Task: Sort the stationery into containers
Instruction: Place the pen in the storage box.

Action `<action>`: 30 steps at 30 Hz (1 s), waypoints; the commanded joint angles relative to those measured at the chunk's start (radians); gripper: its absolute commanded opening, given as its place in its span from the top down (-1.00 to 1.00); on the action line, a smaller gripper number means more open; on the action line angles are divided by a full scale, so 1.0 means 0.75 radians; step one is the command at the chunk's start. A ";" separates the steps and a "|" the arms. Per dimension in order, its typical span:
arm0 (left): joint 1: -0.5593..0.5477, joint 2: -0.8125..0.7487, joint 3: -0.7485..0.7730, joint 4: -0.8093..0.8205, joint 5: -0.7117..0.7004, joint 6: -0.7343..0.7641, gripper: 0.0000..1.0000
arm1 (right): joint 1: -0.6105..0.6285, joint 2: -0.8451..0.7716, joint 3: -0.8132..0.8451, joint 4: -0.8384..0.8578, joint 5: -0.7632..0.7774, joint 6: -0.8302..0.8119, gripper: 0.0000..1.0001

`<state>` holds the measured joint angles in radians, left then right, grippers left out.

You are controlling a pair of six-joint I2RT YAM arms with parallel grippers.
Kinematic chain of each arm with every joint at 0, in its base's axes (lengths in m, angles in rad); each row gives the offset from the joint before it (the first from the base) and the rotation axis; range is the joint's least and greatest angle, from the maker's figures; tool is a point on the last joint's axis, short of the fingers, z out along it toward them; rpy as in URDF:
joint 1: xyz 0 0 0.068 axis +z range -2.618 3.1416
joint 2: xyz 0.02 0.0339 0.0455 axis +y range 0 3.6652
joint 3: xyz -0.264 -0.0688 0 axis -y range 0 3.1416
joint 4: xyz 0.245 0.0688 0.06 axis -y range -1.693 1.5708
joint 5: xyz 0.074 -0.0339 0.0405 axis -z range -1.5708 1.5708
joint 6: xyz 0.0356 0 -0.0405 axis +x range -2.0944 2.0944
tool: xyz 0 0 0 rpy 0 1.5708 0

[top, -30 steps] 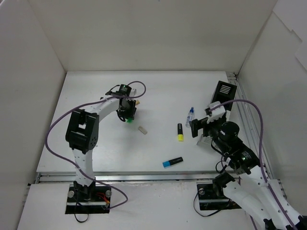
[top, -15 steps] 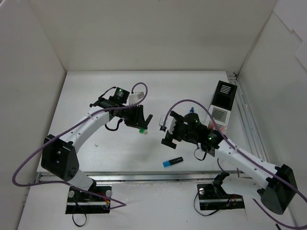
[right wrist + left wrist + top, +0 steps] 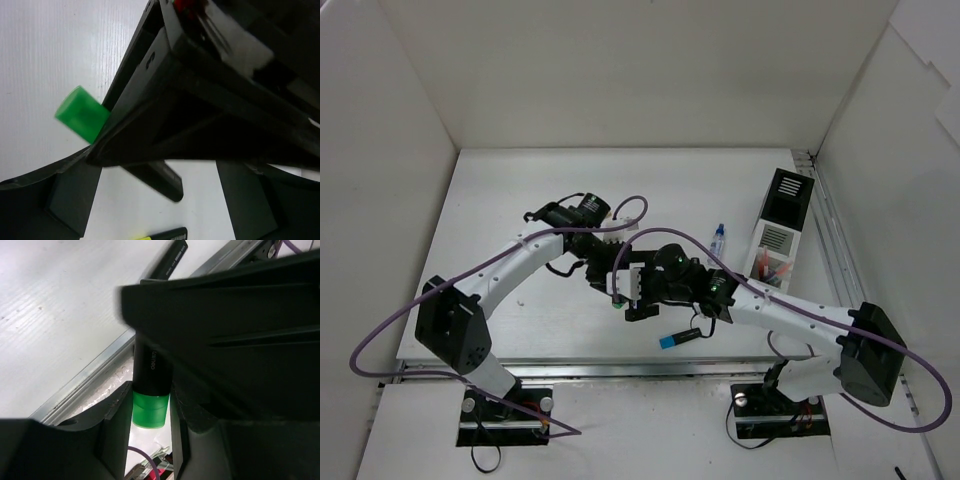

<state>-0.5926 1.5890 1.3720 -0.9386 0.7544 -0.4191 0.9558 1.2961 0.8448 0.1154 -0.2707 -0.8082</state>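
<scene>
My left gripper [image 3: 605,276] is shut on a black highlighter with a green cap [image 3: 150,390], held above the middle of the table. In the left wrist view the cap sits between the two fingers [image 3: 114,425]. My right gripper [image 3: 630,296] is right against the left one. Its jaws stand wide open on either side of the highlighter's black end [image 3: 161,181], not touching it. The green cap [image 3: 80,114] sticks out at the left of the right wrist view. The three-compartment organizer [image 3: 782,222] stands at the right, with pens in a white section.
A blue highlighter [image 3: 680,339] lies near the table's front edge. A clear blue-capped glue bottle [image 3: 717,240] lies left of the organizer. A yellow highlighter [image 3: 162,234] lies on the table under my right gripper. White walls enclose the table.
My right arm has swung left from beside the organizer to meet my left gripper. My left gripper has carried the green highlighter right and forward to mid-table.
</scene>
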 commanded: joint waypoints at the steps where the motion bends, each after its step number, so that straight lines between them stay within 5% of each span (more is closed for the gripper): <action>1: -0.046 -0.035 0.108 -0.096 0.013 0.053 1.00 | 0.018 0.039 0.103 0.053 -0.015 -0.049 -0.73; 5: -0.059 -0.055 0.122 -0.107 -0.002 0.066 1.00 | 0.022 0.086 0.111 0.077 -0.020 -0.039 -0.16; 6: -0.059 -0.057 0.122 -0.107 -0.010 0.068 1.00 | 0.022 0.090 0.111 0.108 -0.020 -0.035 0.33; 11: -0.059 -0.055 0.146 -0.103 -0.063 0.084 1.00 | 0.022 0.070 0.054 0.253 -0.026 -0.037 1.00; 14: -0.059 -0.063 0.185 -0.078 -0.191 0.080 0.86 | 0.018 0.043 0.007 0.357 0.027 0.002 1.00; 17: -0.026 -0.096 0.216 -0.019 -0.267 0.066 -0.42 | -0.024 0.004 -0.028 0.439 0.085 0.096 1.00; 20: 0.054 -0.165 0.253 0.091 -0.357 0.043 -0.99 | -0.147 -0.049 -0.067 0.504 0.134 0.236 1.00; 24: 0.197 -0.318 0.190 0.279 -0.490 -0.016 -0.99 | -0.384 -0.220 -0.169 0.576 0.313 0.420 1.00; 30: 0.260 -0.344 0.065 0.409 -0.590 0.000 -0.99 | -0.829 -0.425 -0.265 0.556 0.277 0.582 1.00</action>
<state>-0.4030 1.3132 1.4513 -0.7338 0.3828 -0.4072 0.4492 1.0412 0.6582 0.4294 -0.0727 -0.4808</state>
